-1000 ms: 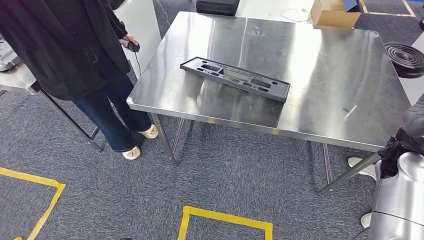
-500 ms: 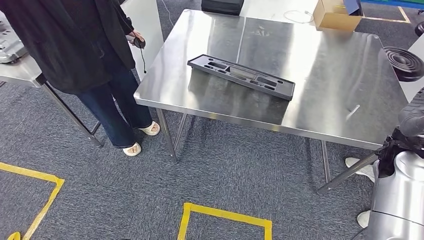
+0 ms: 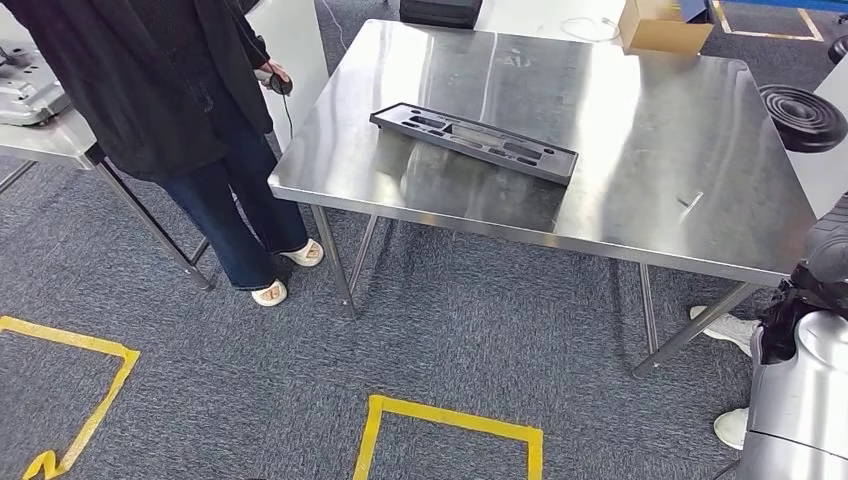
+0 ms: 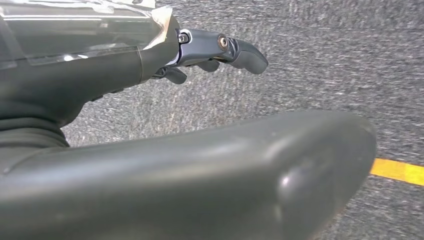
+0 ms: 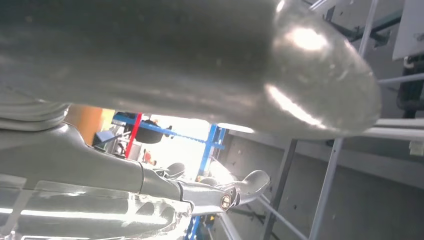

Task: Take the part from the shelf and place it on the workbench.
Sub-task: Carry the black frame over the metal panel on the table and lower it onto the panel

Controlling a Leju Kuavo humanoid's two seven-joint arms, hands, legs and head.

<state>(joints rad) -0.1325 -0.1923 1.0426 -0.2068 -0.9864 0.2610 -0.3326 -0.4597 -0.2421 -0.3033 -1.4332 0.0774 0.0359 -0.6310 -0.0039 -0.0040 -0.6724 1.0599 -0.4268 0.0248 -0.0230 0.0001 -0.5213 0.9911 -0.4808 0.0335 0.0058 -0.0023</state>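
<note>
The black part point(image 3: 473, 143) lies flat on the steel bench point(image 3: 640, 150), toward its ten o'clock side, long axis running from ten to four o'clock, untouched by either hand. The right arm point(image 3: 800, 400) points up at the head view's four o'clock edge, below the bench top. The left hand point(image 4: 200, 55) points down over grey carpet, fingers loosely extended and apart, holding nothing. The right hand point(image 5: 210, 192) likewise shows fingers stretched out, parted, holding nothing. A person point(image 3: 170, 110) stands at the bench's nine o'clock side.
</note>
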